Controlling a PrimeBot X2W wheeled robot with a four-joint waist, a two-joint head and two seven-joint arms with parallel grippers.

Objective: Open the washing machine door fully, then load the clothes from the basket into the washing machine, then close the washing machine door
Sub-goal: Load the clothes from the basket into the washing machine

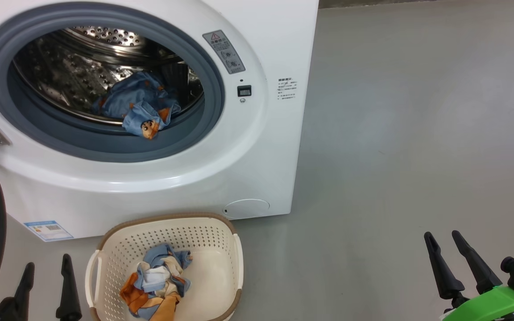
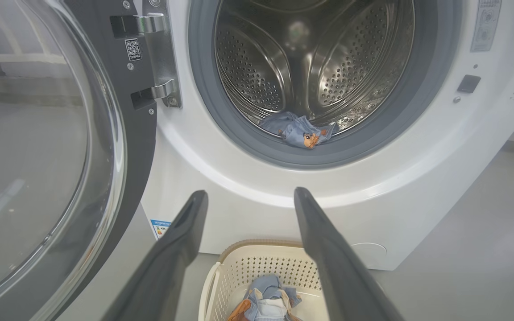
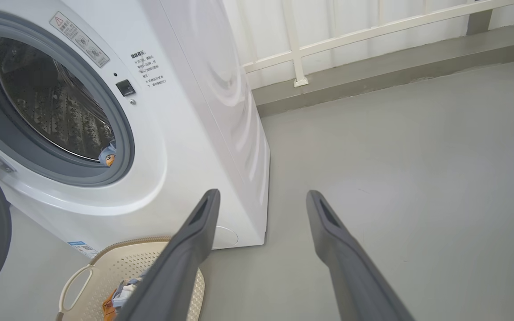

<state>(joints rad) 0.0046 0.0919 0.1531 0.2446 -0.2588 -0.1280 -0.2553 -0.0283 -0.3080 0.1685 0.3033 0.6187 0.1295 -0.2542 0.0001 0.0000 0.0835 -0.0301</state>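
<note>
the washing machine door is swung wide open. one garment lies in the washing machine; the other clothes wait in the basket just before it. my left gripper and right gripper hang spread, empty. loading and closing remain.

Drum: perforated steel drum, mirror-bright.
Gasket: grey-blue rubber gasket, matt.
Cabinet: white washing machine, gloss, probably painted metal.
Door: black-rimmed round door, glossy; glass clear.
Basket: cream perforated plastic basket, smooth.
Clothes: blue-orange cloth garments, creased.
</note>
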